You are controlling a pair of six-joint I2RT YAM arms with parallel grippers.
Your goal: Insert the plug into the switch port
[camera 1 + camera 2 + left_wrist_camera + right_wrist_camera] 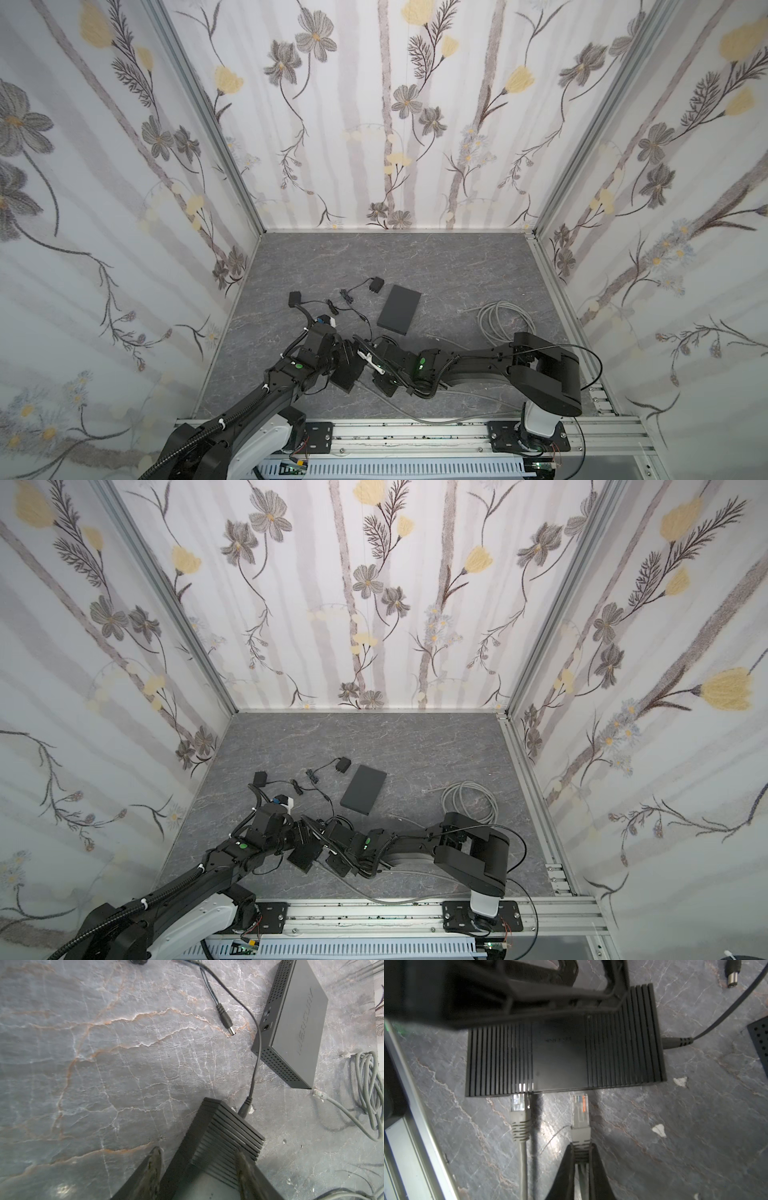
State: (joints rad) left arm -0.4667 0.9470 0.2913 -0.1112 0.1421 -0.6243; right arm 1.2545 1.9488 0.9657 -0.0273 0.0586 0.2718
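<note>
Grey marble tabletop (457, 266), floral walls (374, 124) on three sides, and both arms meet low over it. Your right gripper (582, 1145) is clamped on the grey rear of the plug (579, 1109), which points squarely at the port side of the switch (560, 1055). The plug's clear tip sits right at that edge, and from above you cannot tell whether it has entered an opening. Your left gripper (197, 1151) stands over the switch's far side with its jaws part-way apart. Whether the pads (154, 1159) bear on the switch is not clear, so settle that first. The switch looks light and will likely slide on this smooth top unless it is braced.

Use the neighbour plug (519, 1103), seated just beside yours, as your guide. Match its height and angle, and check that the same face is up. Push straight along the plug's own axis, slowly, with no twist. The ports are hidden under the top edge, so if you meet resistance, back off slightly and correct sideways rather than forcing. Mind the power lead (675, 1042) at the switch's end and don't drag it. Let go only once the plug sits as deep as its neighbour.
</note>
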